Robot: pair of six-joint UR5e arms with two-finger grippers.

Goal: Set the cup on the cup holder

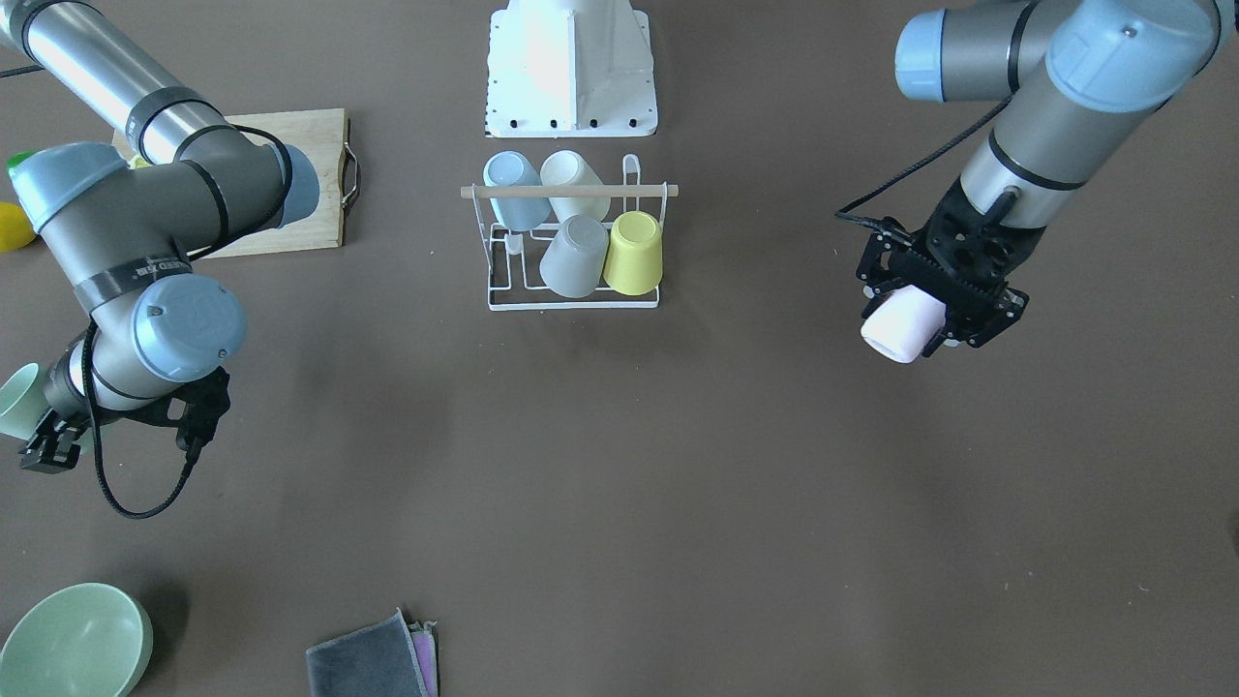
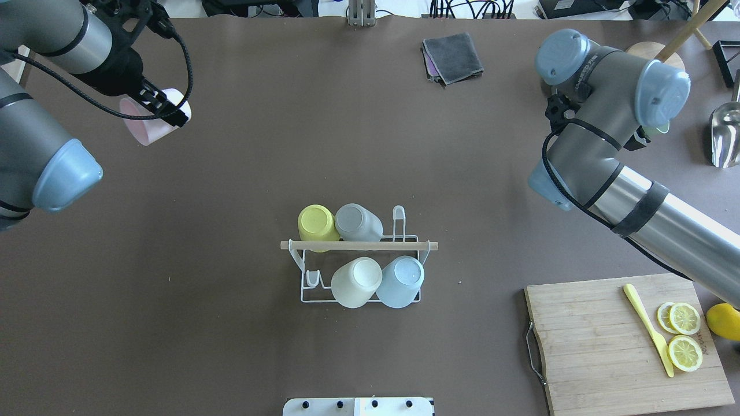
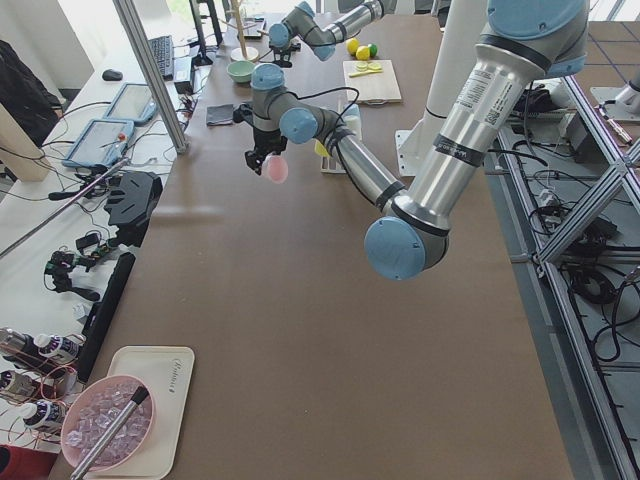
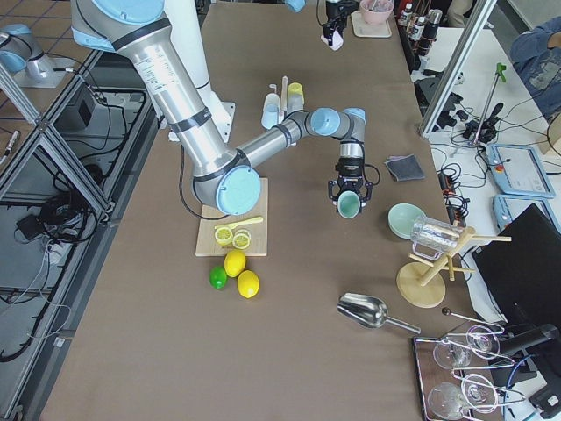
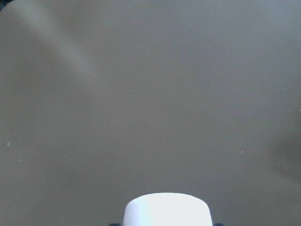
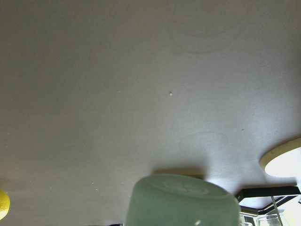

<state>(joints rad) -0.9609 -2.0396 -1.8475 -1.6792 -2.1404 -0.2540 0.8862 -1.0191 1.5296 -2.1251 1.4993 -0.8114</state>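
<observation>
The white wire cup holder (image 1: 571, 192) with a wooden rod handle stands mid-table, also in the overhead view (image 2: 358, 245). It carries several upturned cups: yellow (image 2: 317, 222), grey (image 2: 357, 222), cream (image 2: 356, 281) and blue (image 2: 400, 280). My left gripper (image 1: 915, 310) is shut on a pink cup (image 1: 895, 334), held on its side above the table, far from the holder; the cup also shows overhead (image 2: 147, 130). My right gripper (image 1: 44, 426) is shut on a pale green cup (image 1: 15, 402), held off to the other side. The right wrist view shows that cup's base (image 6: 183, 200).
A wooden cutting board (image 2: 595, 341) with lemon slices and a yellow knife lies by my right arm, with a lemon (image 2: 722, 320) beside it. A folded grey cloth (image 2: 451, 58), a green bowl (image 1: 73, 639) and a metal scoop (image 2: 725, 133) lie along the far side.
</observation>
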